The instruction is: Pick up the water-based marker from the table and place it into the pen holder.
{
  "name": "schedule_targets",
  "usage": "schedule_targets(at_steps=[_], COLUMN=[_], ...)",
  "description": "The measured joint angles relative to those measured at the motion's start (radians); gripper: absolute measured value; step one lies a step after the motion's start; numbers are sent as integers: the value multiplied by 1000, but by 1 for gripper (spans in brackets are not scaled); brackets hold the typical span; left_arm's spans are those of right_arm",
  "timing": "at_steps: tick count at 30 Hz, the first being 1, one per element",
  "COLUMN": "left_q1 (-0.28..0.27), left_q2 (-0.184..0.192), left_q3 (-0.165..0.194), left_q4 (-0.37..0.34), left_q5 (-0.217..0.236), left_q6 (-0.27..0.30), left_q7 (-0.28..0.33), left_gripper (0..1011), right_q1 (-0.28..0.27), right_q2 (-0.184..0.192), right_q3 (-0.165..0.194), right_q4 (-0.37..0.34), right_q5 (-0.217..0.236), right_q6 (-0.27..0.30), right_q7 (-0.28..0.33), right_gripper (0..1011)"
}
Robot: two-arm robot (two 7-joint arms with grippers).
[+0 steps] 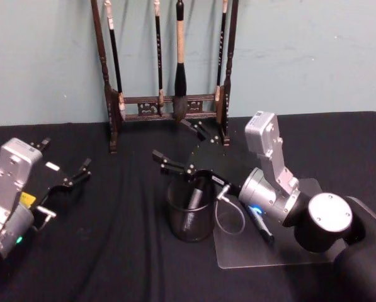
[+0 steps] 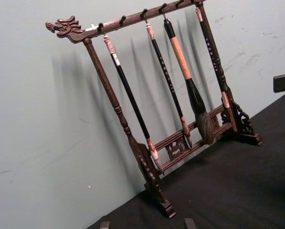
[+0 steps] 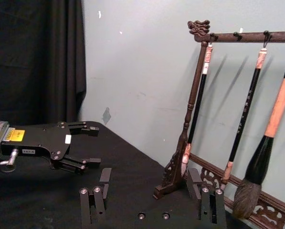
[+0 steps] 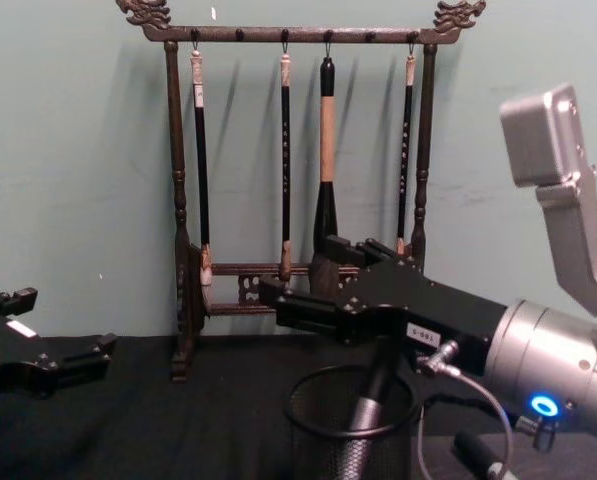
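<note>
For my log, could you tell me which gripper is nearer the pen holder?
Right. The right gripper hangs open just above the pen holder; the left gripper is far to its left.

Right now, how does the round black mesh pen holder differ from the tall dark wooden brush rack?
The pen holder is a short cup under the right hand; the brush rack is a tall frame by the wall. The pen holder holds one dark marker; the brush rack hangs four brushes. Both stand on the black table.

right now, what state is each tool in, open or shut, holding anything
Left tool: open, empty.
Right tool: open, empty, above the pen holder.
</note>
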Motion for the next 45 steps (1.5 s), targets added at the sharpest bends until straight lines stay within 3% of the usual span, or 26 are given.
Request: schedule_targets(at_steps=[26, 36, 39, 45], left_q1=[0, 0, 0, 0], left_q2=[0, 0, 0, 0], left_q3=[0, 0, 0, 0], left_q4=[0, 0, 0, 0], left_q5=[0, 0, 0, 0], left_q6=[0, 0, 0, 0], left_q7=[0, 0, 0, 0], left_gripper=[1009, 1009, 1009, 1009], right_q1=[-64, -146, -187, -233], right_q2=[66, 116, 138, 147], right_q3=[35, 94, 119, 160], right_q4=[-137, -278, -349, -424], right_q5=[-14, -37, -74, -102], right_q6=[60, 144, 205, 280], right_q7=[-65, -163, -222, -277], right_gripper=[1002, 1002, 1002, 1002])
